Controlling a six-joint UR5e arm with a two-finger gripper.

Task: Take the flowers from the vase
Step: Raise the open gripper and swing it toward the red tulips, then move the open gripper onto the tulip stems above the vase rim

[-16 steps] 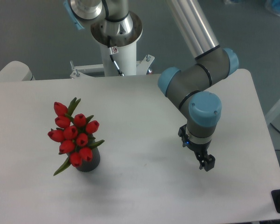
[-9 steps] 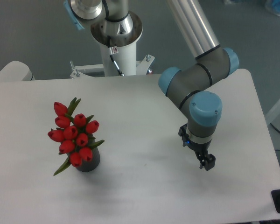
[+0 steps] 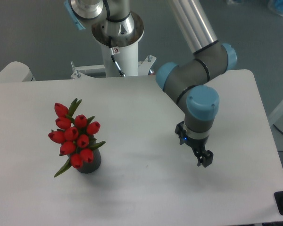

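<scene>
Matt white table (image 3: 146, 108); matt dark vase (image 3: 90, 163); smooth, slightly glossy red tulip buds (image 3: 75, 135); arm (image 3: 193, 89) grey satin with pale-blue plastic caps.

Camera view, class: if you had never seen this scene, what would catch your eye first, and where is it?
The bunch of red flowers stands out most, sitting in a dark vase on the left part of the white table. Next comes the grey and blue robot arm on the right, its gripper pointing down over bare table, well apart from the flowers.

no readable text, labels or numbers anywhere
</scene>
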